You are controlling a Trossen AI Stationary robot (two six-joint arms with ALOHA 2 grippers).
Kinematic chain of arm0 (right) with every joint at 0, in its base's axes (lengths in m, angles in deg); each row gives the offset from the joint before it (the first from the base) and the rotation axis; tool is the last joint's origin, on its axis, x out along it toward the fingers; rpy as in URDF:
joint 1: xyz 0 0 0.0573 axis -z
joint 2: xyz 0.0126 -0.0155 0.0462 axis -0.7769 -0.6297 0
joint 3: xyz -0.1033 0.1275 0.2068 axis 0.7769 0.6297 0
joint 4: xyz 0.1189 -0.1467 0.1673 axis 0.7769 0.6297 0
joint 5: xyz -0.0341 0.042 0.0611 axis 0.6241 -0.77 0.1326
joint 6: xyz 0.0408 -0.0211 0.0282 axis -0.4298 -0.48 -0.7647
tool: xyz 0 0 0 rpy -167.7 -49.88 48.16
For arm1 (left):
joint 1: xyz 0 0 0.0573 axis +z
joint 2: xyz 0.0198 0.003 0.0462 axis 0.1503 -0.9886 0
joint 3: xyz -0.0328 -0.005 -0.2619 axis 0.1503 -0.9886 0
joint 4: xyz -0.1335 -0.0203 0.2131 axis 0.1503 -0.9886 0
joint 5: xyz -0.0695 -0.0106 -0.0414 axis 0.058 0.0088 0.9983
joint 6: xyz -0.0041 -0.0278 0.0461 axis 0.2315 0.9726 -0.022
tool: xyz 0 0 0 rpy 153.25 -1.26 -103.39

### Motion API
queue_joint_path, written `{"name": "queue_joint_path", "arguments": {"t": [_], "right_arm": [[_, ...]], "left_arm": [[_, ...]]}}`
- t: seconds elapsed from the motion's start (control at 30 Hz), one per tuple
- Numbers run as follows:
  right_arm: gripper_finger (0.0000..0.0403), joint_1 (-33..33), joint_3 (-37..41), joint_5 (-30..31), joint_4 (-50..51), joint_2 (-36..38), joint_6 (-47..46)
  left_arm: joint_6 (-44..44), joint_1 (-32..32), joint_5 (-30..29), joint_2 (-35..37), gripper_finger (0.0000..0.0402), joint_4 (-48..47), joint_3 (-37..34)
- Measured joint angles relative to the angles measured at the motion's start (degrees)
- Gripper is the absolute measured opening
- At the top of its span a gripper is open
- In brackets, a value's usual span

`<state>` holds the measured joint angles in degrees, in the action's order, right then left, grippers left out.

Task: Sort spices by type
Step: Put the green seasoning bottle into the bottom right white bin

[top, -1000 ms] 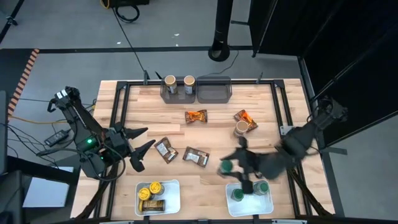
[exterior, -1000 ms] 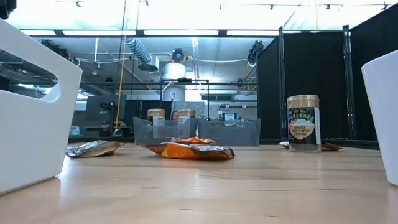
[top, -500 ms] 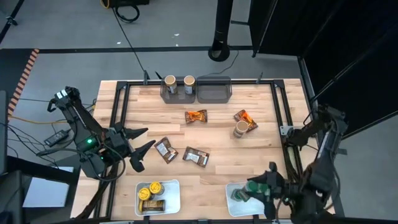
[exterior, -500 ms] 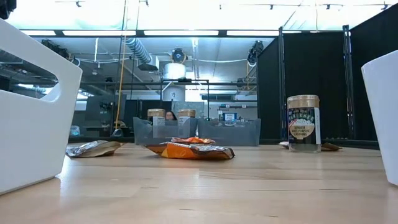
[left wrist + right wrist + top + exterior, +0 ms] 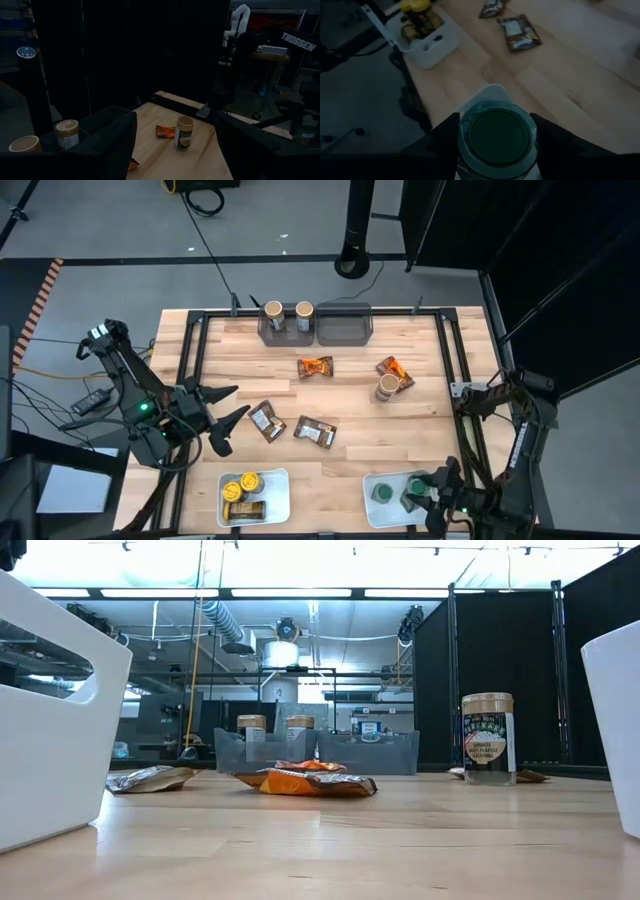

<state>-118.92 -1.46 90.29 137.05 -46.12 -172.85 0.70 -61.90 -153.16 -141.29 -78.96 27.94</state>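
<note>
The right gripper (image 5: 432,498) sits over the near-right white tray (image 5: 375,512), its fingers clamped on a green-lidded jar (image 5: 497,134), beside another green jar (image 5: 381,494) already in the tray. The left gripper (image 5: 228,420) waits at the table's left edge, fingers spread wide and holding nothing. Brown packets (image 5: 315,431) lie mid-table.

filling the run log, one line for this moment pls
right gripper: holding green-lid jar over white tray | left gripper: open, waiting at table's left edge
</note>
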Motion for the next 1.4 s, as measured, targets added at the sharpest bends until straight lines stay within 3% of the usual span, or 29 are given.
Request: {"name": "queue_joint_path", "arguments": {"t": [0.2,0.4,0.87,1.23,1.4], "right_arm": [[0.0208,-1.05,0.26,-0.96,4.91,-4.33,-9.93],[0.0208,-1.05,0.26,-1.01,3.00,-9.22,-14.69],[0.0208,1.32,0.09,-1.39,1.27,-17.20,-15.72],[0.0209,1.60,0.15,-0.08,-0.45,-17.40,-12.65],[0.0309,1.58,0.24,-1.34,-0.81,-17.50,-12.87]], "left_arm": [[0.02,0.00,0.00,0.00,0.0269,-0.62,0.00],[0.04,0.02,-0.02,0.00,0.0269,-0.64,0.00],[0.04,0.02,-0.38,0.00,0.0269,-0.99,0.00],[0.35,0.04,-0.44,-0.02,0.0269,-1.06,0.00],[0.35,0.04,-0.63,0.00,0.0269,-1.08,0.00]]}}
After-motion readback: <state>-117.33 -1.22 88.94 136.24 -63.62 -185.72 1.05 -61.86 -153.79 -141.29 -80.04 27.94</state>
